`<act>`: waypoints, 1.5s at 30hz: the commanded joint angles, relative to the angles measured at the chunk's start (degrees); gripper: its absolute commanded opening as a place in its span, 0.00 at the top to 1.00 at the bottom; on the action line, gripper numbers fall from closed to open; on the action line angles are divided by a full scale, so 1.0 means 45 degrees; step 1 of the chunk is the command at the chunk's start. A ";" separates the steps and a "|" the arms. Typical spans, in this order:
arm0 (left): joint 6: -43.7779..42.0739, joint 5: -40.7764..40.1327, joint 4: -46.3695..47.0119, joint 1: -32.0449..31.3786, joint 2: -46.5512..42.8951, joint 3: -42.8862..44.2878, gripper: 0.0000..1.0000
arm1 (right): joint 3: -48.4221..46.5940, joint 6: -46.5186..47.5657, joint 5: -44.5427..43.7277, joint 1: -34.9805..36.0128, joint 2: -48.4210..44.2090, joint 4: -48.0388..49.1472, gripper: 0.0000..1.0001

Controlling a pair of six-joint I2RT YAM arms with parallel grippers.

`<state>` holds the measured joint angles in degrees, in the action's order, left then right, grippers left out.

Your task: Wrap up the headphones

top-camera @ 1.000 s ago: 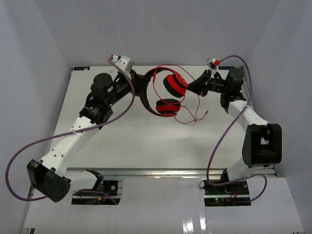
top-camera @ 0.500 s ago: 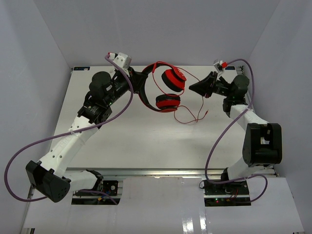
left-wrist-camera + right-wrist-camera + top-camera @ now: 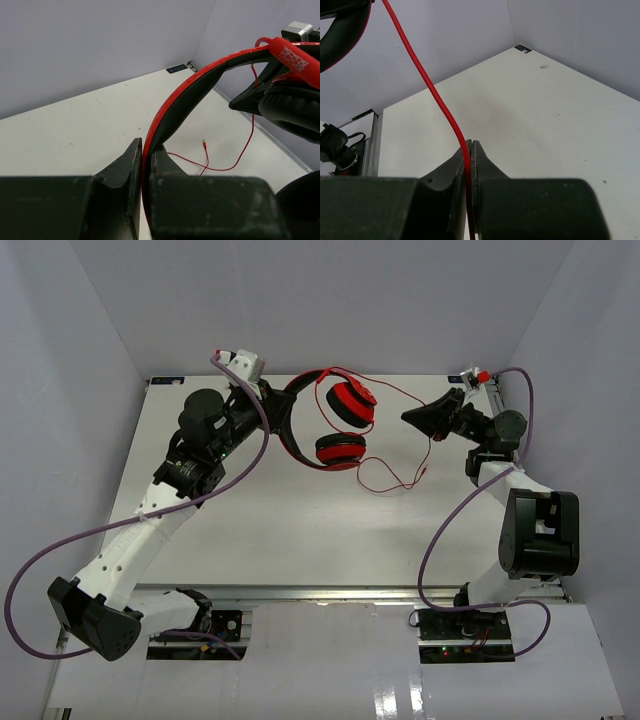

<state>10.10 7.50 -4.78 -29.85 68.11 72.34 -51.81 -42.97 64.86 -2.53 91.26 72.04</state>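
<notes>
Toward the far middle of the desk (image 3: 300, 540), the headphones (image 3: 340, 452) are hanging from the left hand (image 3: 274, 406), with the headband (image 3: 185, 97) raised off the surface. The left hand is clamping the red-edged headband between its jaws, as the left wrist view is showing. The 2 red cups are sitting just right of that grip, the upper cup (image 3: 350, 403) lying close to the lower cup (image 3: 340, 452) in the top view. The right hand (image 3: 412, 417) is hovering at the far right of the desk, its jaws pinching together on the thin red cord (image 3: 427, 82). One stretch of cord is running from the upper part of the headphones across to the right hand. A slack length is trailing on the desk between the cups and the right arm, its plug (image 3: 427, 472) lying on the surface.
</notes>
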 commanded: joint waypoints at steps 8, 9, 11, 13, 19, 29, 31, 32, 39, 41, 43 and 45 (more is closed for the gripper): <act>0.1910 0.0686 0.1133 -0.0047 -0.0580 0.0503 1.00 | 0.0017 0.0110 0.0262 0.0097 0.0135 0.0591 0.92; 0.2209 0.0795 0.1512 -0.0047 -0.0524 0.0448 1.00 | -0.0010 0.0095 0.0371 0.0196 0.0149 0.0633 0.92; 0.2625 0.0885 0.1896 -0.0047 -0.0365 0.0359 1.00 | -0.0016 -0.0013 0.0525 0.0488 0.0155 0.0767 0.92; 0.3256 0.0919 0.2353 -0.0047 -0.0194 0.0340 1.00 | -0.0053 -0.0141 0.0713 0.0973 0.0200 0.0931 0.92; 0.4539 0.1071 0.3447 -0.0047 0.0646 0.0883 1.00 | -0.0538 -0.0334 0.0648 0.2632 0.0603 0.0871 0.91; 0.5148 0.1129 0.3892 -0.0047 0.1472 0.1359 1.00 | -0.1276 -0.2152 0.0508 0.2941 0.1387 0.2618 0.91; 0.5273 0.1165 0.4094 -0.0047 0.1577 0.1293 1.00 | -0.1186 -0.2280 0.0529 0.2998 0.1399 0.2815 0.91; 0.5343 0.1160 0.4220 -0.0047 0.1611 0.1248 1.00 | -0.1121 -0.2297 0.0549 0.3037 0.1391 0.2858 0.91; 0.5474 0.1126 0.4425 -0.0047 0.1736 0.1628 1.00 | -0.0452 -0.0199 0.0320 0.3200 0.0938 0.0451 0.92; 0.5345 0.1074 0.4295 -0.0047 0.1668 0.1792 1.00 | -0.0301 -0.0039 0.0286 0.3200 0.0904 0.0285 0.92; 0.5237 0.0991 0.4202 -0.0047 0.1571 0.1898 1.00 | -0.0202 0.0176 0.0230 0.3200 0.0848 0.0021 0.92; 0.5197 0.0912 0.4150 -0.0047 0.1438 0.1911 1.00 | -0.0240 0.0818 0.0068 0.3200 0.0786 -0.0907 0.92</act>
<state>32.32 12.40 10.33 -29.87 77.64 77.01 -53.35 -45.44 66.77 11.77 97.30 72.37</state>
